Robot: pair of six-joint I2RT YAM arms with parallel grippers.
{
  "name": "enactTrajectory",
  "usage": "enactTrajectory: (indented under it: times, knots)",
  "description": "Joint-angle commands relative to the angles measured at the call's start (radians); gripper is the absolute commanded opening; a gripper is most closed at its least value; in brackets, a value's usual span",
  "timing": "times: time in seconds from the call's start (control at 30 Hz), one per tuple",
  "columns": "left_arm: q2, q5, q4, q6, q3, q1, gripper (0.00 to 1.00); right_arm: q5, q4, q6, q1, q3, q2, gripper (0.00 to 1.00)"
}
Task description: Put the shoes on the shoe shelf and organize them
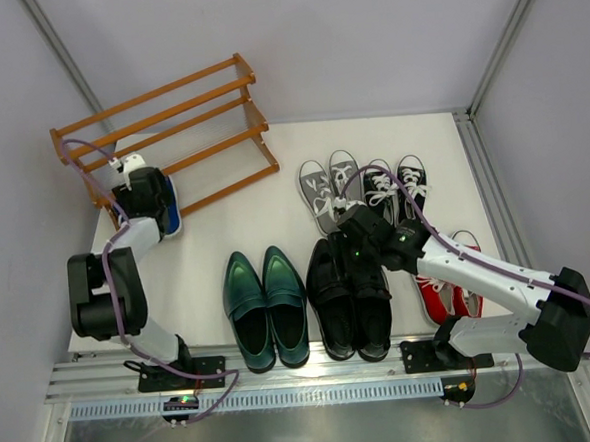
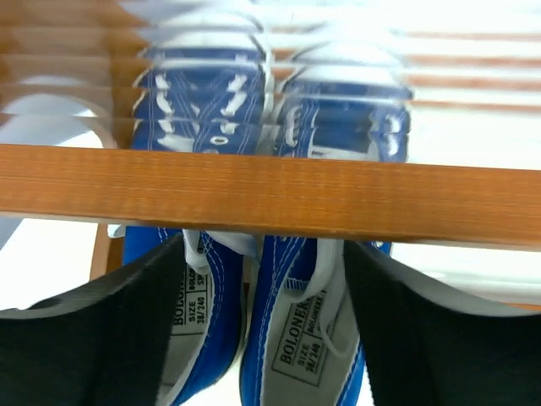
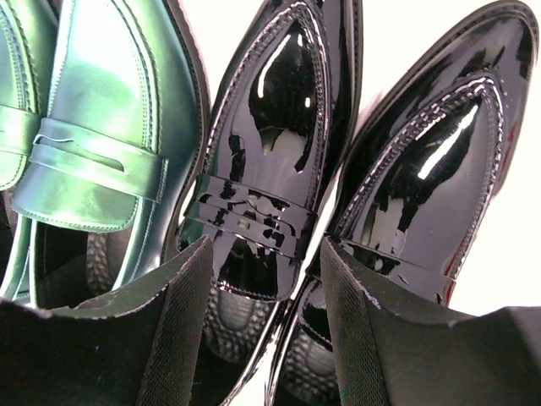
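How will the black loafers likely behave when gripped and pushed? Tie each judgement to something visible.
The black loafers show a mirror-like gloss, so they may slip against the fingers. Their uppers hold a moulded shape, so probably stiff, not floppy. They sit low and flat on the table, so a push should slide rather than tip them.

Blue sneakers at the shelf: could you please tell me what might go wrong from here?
An orange-brown wooden shelf rail crosses over the blue canvas sneakers; they may snag on it. The right fingers straddle a glossy black leather loafer beside a dark green loafer, which may get nudged.
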Motion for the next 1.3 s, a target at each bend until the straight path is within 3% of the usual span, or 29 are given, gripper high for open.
enactTrajectory:
  times: [0.0,0.1,0.13,0.2,0.33,0.37,0.4,0.43,0.5,0.57,0.67,0.87,1.07,1.2,1.27]
  knots:
    - [-0.108,0.02,-0.002,-0.05,0.044,0.002,0.77,-0.014,0.054,-0.007,0.009,-0.023,-0.029,0.56]
    - [-0.203,0.051,-0.117,-0.09,0.048,-0.007,0.87,-0.012,0.078,-0.003,0.01,-0.043,-0.041,0.56]
    - [-0.23,0.09,-0.151,-0.094,0.05,-0.013,0.95,-0.008,0.088,-0.001,0.012,-0.05,-0.045,0.56]
    - [-0.304,0.136,-0.294,-0.152,0.065,-0.042,0.96,0.009,0.102,0.009,0.012,-0.071,-0.059,0.56]
    - [-0.385,0.313,-0.571,-0.261,0.1,-0.177,1.0,0.069,0.098,0.037,0.014,-0.089,-0.09,0.68]
    - [-0.394,0.334,-0.623,-0.295,0.108,-0.255,1.0,0.1,0.085,0.042,0.014,-0.089,-0.096,0.7]
    - [-0.402,0.357,-0.681,-0.338,0.116,-0.3,1.0,0.127,0.072,0.06,0.014,-0.082,-0.113,0.81]
    - [-0.417,0.377,-0.753,-0.395,0.116,-0.355,1.0,0.197,0.033,0.068,0.014,-0.074,-0.121,0.85]
    - [-0.438,0.338,-0.824,-0.5,0.104,-0.544,1.0,0.261,-0.01,0.103,0.012,-0.047,-0.151,0.96]
    - [-0.481,0.292,-0.898,-0.593,0.082,-0.694,1.0,0.324,-0.057,0.117,0.012,-0.033,-0.174,0.99]
    - [-0.559,0.23,-1.0,-0.767,0.039,-0.817,1.0,0.354,-0.105,0.14,0.01,-0.014,-0.205,1.0]
    - [-0.638,0.112,-1.124,-0.979,0.05,-1.038,0.98,0.359,-0.16,0.178,0.006,-0.001,-0.246,1.0]
    - [-0.531,0.082,-1.17,-1.125,0.031,-1.285,0.99,0.342,-0.182,0.216,0.006,-0.017,-0.282,1.0]
    - [-0.512,0.074,-1.108,-1.222,-0.083,-1.334,0.99,0.325,-0.191,0.247,0.006,-0.051,-0.332,1.0]
    - [-0.501,0.068,-1.019,-1.233,-0.131,-1.334,0.95,0.312,-0.183,0.256,0.006,-0.077,-0.363,1.0]
